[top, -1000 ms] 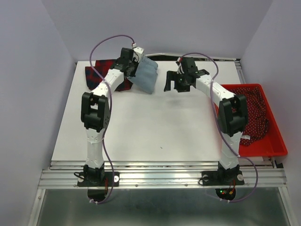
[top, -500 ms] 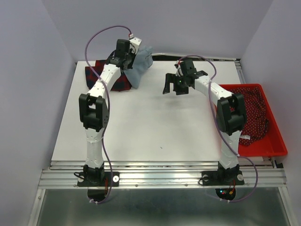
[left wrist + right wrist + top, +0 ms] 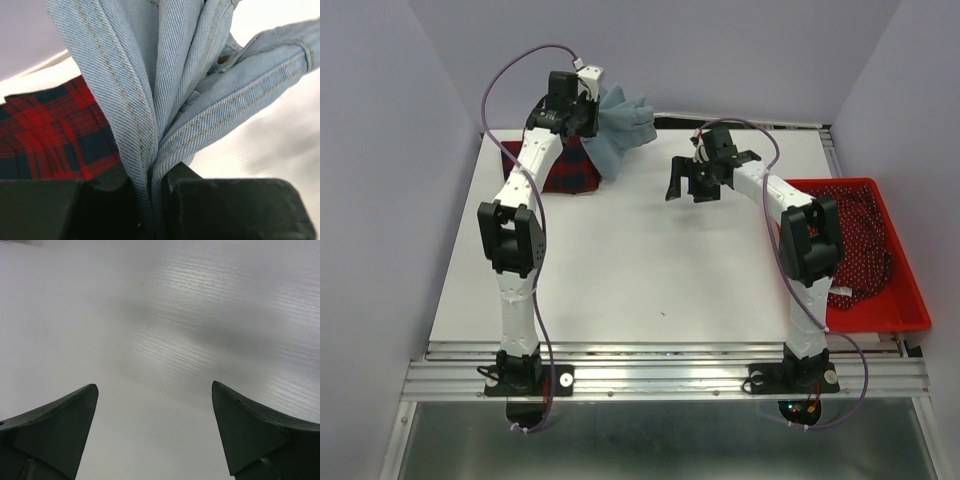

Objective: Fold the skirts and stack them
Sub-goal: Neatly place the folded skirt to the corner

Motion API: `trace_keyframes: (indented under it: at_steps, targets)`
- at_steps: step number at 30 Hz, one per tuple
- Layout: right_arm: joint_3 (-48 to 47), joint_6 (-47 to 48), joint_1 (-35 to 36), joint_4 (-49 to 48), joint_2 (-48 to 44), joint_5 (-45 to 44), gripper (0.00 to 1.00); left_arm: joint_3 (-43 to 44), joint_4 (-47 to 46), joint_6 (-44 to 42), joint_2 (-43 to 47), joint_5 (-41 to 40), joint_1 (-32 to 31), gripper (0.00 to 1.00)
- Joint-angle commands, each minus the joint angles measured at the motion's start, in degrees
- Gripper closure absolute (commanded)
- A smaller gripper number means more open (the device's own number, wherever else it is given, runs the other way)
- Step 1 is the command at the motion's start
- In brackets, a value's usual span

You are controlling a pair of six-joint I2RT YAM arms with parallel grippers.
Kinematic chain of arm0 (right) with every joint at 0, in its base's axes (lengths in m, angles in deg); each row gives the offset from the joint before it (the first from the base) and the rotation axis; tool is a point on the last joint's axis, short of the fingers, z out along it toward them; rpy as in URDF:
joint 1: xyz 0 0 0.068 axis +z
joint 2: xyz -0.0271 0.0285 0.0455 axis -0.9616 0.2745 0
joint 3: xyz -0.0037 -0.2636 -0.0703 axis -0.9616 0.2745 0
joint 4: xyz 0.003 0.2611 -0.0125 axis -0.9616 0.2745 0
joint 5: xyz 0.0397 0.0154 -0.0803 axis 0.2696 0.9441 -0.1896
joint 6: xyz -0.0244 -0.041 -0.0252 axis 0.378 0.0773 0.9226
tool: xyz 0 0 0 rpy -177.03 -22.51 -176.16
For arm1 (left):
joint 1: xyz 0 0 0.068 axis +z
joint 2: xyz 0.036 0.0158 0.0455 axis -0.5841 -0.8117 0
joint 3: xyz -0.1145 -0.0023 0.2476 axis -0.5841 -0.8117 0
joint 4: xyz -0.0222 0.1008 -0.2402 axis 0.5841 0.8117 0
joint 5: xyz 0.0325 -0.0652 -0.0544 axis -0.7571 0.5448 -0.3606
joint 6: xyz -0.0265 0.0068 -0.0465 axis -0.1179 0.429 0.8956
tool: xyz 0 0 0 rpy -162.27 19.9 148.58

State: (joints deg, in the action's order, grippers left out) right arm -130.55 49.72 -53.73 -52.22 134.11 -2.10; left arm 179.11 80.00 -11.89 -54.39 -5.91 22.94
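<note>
Top view: fixed, high behind the arm bases, looking down on the whole table [image 3: 650,270]. Left wrist view: very near the denim skirt [image 3: 125,75] and plaid skirt [image 3: 45,135], both shared with top. Right wrist view: close above the table.

I count 1 light denim skirt [image 3: 623,130] plus 1 red-navy plaid skirt [image 3: 570,180], so 2 skirts. Also 1 red basket [image 3: 880,322], 1 dark red patterned cloth [image 3: 865,235] in it.

We see a light blue denim skirt [image 3: 622,132] with pale yellow stitching, and a plaid skirt [image 3: 570,178] in red and dark navy checks. The table [image 3: 650,260] is white. The basket [image 3: 912,305] is red, and the cloth [image 3: 865,235] in it is dark red with fine pale specks.
</note>
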Motion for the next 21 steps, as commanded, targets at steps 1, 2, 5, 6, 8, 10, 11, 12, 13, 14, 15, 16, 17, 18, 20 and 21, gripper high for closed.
trace_keyframes:
  at_steps: [1, 2, 5, 6, 8, 10, 11, 12, 13, 14, 15, 16, 17, 18, 20, 21]
  targets:
    - [-0.12, -0.04, 0.14, -2.21, -0.11, 0.63, 0.0, -0.82, -3.8, 5.81, 5.7, 7.26, 3.91, 1.0]
    - [-0.03, -0.13, 0.14, -2.13, -0.02, 0.72, 0.0, -1.53, -4.5, 7.03, 6.14, 8.32, 4.62, 1.0]
    - [-0.2, -0.22, 0.14, -2.13, 0.42, 0.9, 0.0, -3.55, -5.55, 9.32, 6.58, 11.66, 8.48, 1.0]
    - [-0.38, -0.22, 0.14, -2.13, 0.68, 1.07, 0.0, -4.25, -6.86, 10.37, 6.58, 12.89, 9.8, 1.0]
    - [-0.55, -0.3, 0.14, -2.13, 1.12, 1.33, 0.0, -7.31, -10.46, 12.04, 5.97, 17.46, 14.7, 1.0]
    - [-0.64, -0.3, 0.14, -2.04, 1.38, 1.34, 0.0, -9.69, -12.58, 15.81, 3.35, 22.53, 17.88, 1.0]
    - [-0.64, -0.22, 0.14, -2.13, 1.47, 1.34, 0.0, -10.32, -13.11, 16.62, 1.85, 24.39, 19.29, 1.0]
    - [-0.73, -0.22, 0.14, -2.04, 1.65, 1.25, 0.0, -11.37, -15.29, 17.58, 0.79, 26.33, 21.82, 1.0]
    - [-0.73, -0.13, 0.14, -1.95, 1.82, 1.34, 0.0, -13.55, -16.36, 19.33, -1.39, 29.04, 22.81, 1.0]
    - [-0.64, 0.13, 0.14, -1.95, 1.83, 1.42, 0.0, -14.1, -17.85, 19.7, -2.72, 30.9, 24.47, 1.0]
    - [-0.64, 0.31, 0.14, -1.86, 2.0, 1.42, 0.0, -14.19, -17.77, 20.05, -5.52, 32.31, 25.18, 1.0]
    - [-0.56, 0.4, 0.14, -1.78, 2.09, 1.34, 0.0, -14.02, -17.86, 20.23, -6.76, 32.5, 25.8, 1.0]
    - [-0.47, 0.49, 0.14, -1.69, 2.18, 1.34, 0.0, -13.14, -17.95, 19.36, -7.99, 32.41, 26.15, 0.97]
    - [-0.47, 0.57, 0.14, -1.6, 2.18, 1.34, 0.0, -12.0, -16.38, 18.48, -9.22, 31.45, 26.5, 0.96]
    - [-0.47, 0.92, 0.14, -1.16, 2.53, 1.42, 0.0, -10.42, -15.76, 16.2, -11.69, 27.51, 26.77, 0.88]
    - [-0.38, 1.1, 0.14, -1.25, 2.53, 1.42, 0.0, -10.15, -15.75, 15.84, -11.7, 27.49, 26.77, 0.85]
